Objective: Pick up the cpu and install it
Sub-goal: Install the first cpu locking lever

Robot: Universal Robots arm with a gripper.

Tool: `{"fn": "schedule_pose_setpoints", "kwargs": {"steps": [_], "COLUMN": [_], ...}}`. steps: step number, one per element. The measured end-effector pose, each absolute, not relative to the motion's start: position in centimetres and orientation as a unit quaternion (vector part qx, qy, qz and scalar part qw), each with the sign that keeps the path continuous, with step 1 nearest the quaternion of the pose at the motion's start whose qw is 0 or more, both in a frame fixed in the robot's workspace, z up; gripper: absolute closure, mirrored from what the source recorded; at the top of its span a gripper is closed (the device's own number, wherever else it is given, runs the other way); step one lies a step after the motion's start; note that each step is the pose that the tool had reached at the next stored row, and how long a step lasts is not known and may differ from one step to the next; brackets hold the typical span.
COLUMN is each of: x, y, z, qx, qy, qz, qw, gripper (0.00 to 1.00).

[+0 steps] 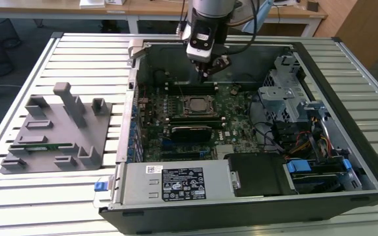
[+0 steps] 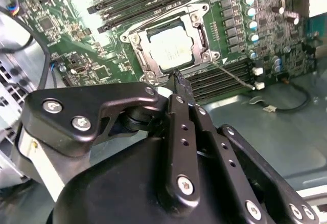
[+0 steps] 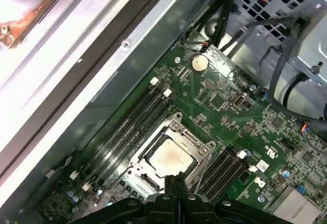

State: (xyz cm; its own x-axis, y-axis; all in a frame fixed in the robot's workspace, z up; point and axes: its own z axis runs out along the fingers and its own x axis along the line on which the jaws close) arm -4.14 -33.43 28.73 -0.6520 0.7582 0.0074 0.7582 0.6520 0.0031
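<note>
Slatted table (image 1: 77, 54); cpu (image 3: 168, 158) in socket (image 3: 193, 141) near closed pincer (image 2: 177, 76).

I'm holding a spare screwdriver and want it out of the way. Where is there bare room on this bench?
Bare slats of the table lie past the far end of the grey fixture plate, along its near edge, and on the exterior view's right of the computer case. Inside the case it is crowded: motherboard, cables and the gripper hanging there.
</note>
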Motion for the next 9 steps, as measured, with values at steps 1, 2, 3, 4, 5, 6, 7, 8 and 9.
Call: {"fn": "schedule_pose_setpoints", "kwargs": {"steps": [1, 2, 3, 4, 5, 6, 7, 8, 9], "x": [-4.15, -4.15, -4.15, -4.15, -4.15, -4.16, -4.16, -4.16, -4.16], "y": [-33.43, -33.43, -33.44, -33.43, -33.43, -33.43, -33.43, -33.43, -33.43], "z": [28.71, 28.68, 28.66, 28.63, 28.60, 28.57, 28.53, 28.50, 28.46], "qx": [-0.410, -0.401, -0.393, -0.385, -0.376, -0.368, -0.360, -0.351, -0.343], "qy": [-0.912, -0.916, -0.919, -0.923, -0.926, -0.930, -0.933, -0.936, -0.939], "qz": [-0.003, -0.003, -0.003, -0.003, -0.003, -0.003, -0.003, -0.003, -0.003], "qw": [0.003, 0.003, 0.003, 0.003, 0.003, 0.003, 0.003, 0.003, 0.003], "gripper": [0.89, 0.89, 0.89, 0.89, 0.89, 0.89, 0.89, 0.89, 0.89]}}
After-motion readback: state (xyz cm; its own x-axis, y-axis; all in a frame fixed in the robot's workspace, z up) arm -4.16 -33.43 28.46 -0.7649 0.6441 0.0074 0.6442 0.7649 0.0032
